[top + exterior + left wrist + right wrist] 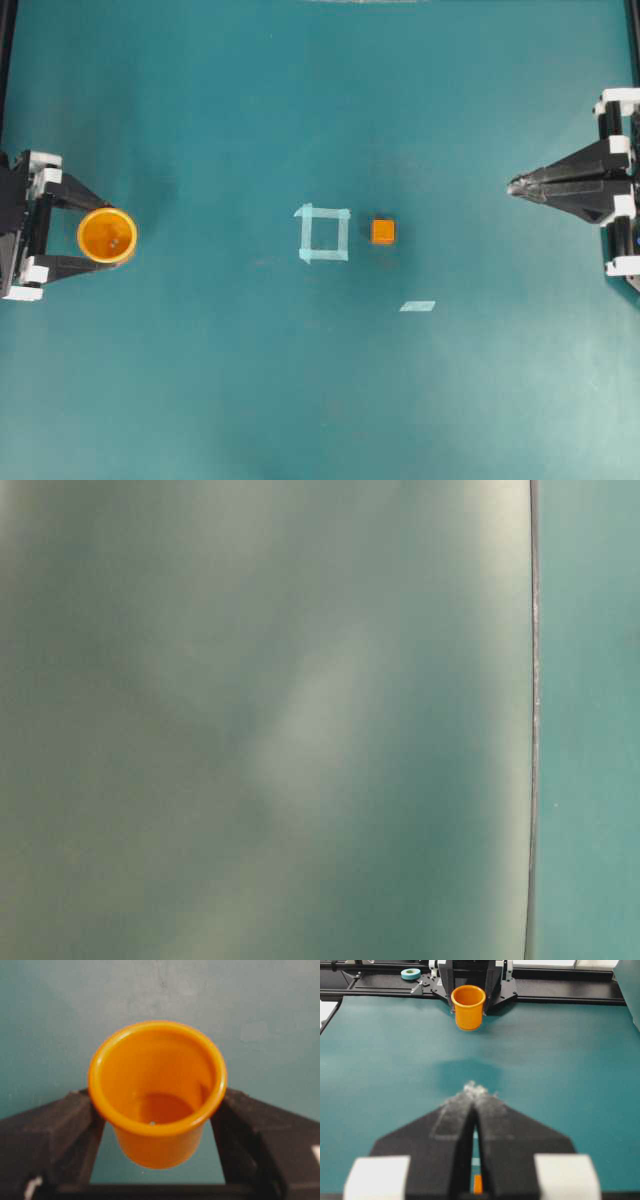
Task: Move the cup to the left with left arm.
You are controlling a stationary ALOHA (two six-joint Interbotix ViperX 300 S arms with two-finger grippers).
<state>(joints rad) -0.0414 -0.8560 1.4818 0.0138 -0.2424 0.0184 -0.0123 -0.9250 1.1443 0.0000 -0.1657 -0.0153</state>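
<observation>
The yellow-orange cup stands upright at the table's far left, held between the two black fingers of my left gripper. From the left wrist, the cup has a finger pressed against each side just under its rim, with its darker orange inside open toward the camera. The right wrist view looks across the table at the cup in front of the left arm. My right gripper rests at the far right with its pointed fingertips together and nothing between them.
A small orange cube sits right of centre, beside a pale tape square. A short tape strip lies further right and nearer. A roll of tape rests on the black frame behind the left arm.
</observation>
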